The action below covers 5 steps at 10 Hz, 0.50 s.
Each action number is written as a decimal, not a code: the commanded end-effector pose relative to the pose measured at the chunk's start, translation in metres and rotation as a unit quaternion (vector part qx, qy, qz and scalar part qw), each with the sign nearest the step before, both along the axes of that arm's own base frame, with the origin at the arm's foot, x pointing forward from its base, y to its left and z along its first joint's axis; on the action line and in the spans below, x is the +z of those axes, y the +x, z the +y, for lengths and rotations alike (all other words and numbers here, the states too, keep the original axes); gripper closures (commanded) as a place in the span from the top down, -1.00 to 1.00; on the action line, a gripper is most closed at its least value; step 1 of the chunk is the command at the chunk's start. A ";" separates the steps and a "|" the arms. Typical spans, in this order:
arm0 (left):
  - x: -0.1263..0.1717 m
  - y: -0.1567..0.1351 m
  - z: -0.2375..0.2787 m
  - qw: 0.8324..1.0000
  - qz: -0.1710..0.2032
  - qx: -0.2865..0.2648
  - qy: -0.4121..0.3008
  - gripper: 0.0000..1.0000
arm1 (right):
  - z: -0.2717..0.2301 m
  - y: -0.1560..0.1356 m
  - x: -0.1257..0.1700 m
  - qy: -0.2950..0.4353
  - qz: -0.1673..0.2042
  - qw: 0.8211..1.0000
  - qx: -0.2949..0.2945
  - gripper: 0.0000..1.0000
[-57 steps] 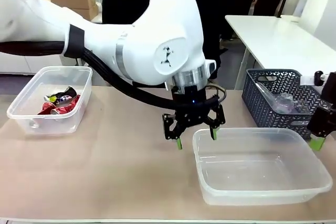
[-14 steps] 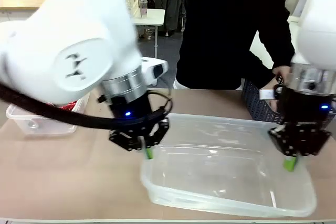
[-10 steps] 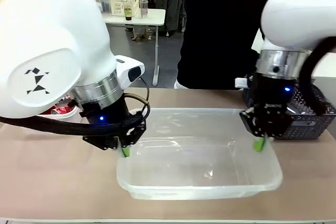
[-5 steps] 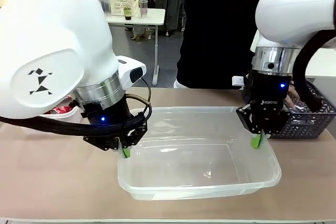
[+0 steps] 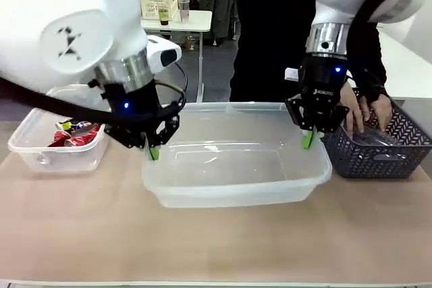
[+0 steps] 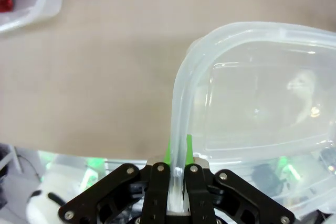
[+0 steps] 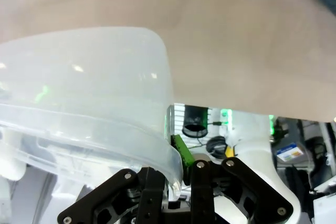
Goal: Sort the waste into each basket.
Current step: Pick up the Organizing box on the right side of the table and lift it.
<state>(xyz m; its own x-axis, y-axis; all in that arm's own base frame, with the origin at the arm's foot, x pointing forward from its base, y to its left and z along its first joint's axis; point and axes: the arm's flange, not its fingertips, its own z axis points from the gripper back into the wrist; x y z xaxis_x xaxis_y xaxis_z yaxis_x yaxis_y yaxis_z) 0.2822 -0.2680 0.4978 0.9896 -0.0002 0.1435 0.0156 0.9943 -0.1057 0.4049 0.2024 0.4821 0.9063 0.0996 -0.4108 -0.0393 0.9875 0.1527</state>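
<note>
The empty tub hangs above mid-worktop, held at both short ends. The left gripper is clamped on its left rim, the right gripper on its right rim. A second tub with red cans stands at the left edge. The person's hand reaches into the grey basket at the right edge.

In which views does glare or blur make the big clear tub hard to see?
Front view: sharp, with only small highlights on the big clear tub. Left wrist view: bright glints inside, and the rim goes soft near the left pincer. Right wrist view: the wall is hazy near the right pincer.
</note>
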 end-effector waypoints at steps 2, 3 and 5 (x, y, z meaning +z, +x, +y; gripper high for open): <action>-0.005 0.033 0.022 0.998 0.041 -0.005 -0.041 -0.92 | 0.028 0.015 -0.002 0.007 0.027 1.000 -0.006 -0.89; 0.000 0.018 0.010 1.000 0.010 0.000 -0.005 -0.92 | 0.007 0.013 -0.001 0.002 0.010 1.000 0.002 -0.89; 0.000 0.018 0.010 1.000 0.010 0.000 -0.005 -0.92 | 0.007 0.013 -0.001 0.002 0.010 1.000 0.002 -0.89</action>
